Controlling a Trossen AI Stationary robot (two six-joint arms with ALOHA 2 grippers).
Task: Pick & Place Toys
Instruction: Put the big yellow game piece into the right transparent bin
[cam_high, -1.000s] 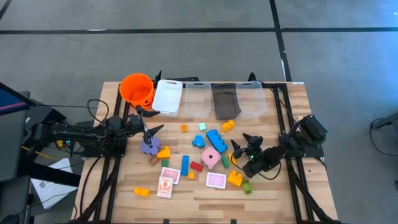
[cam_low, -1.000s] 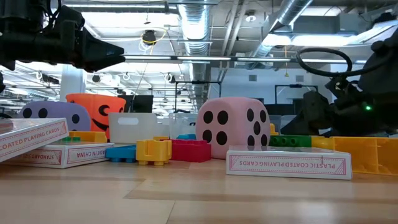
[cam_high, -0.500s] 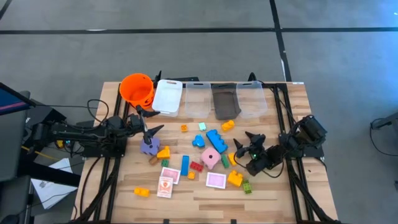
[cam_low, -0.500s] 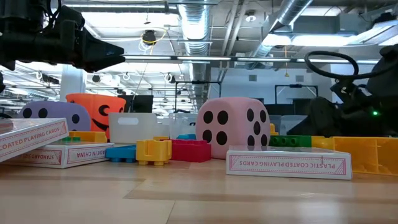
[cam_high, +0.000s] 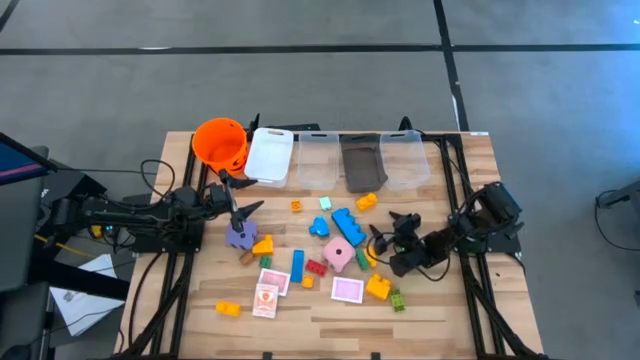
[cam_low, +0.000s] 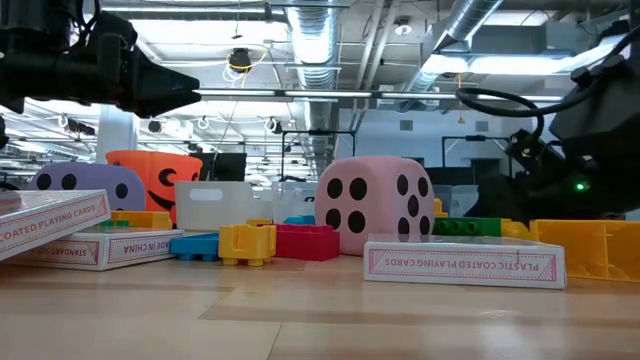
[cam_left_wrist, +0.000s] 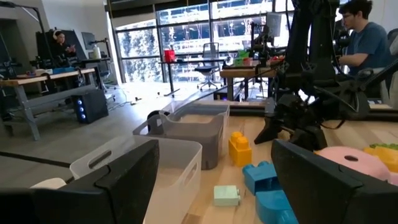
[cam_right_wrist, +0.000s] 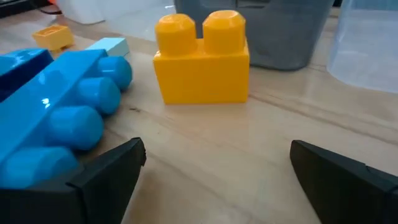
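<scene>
Two grippers gaping wide, both empty: left gripper (cam_high: 238, 196) waiting near table's left edge; right gripper (cam_high: 385, 228) (lately turned slightly, almost in place) now facing small yellow two-stud plastic brick (cam_right_wrist: 201, 59) mid-table, apparently lining up its pick.

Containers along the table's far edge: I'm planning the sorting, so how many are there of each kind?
Round orange plastic bucket: 1
White rectangular plastic bin: 1
Clear rectangular plastic bins: 2
Grey rectangular plastic bin: 1
Total: 5
</scene>
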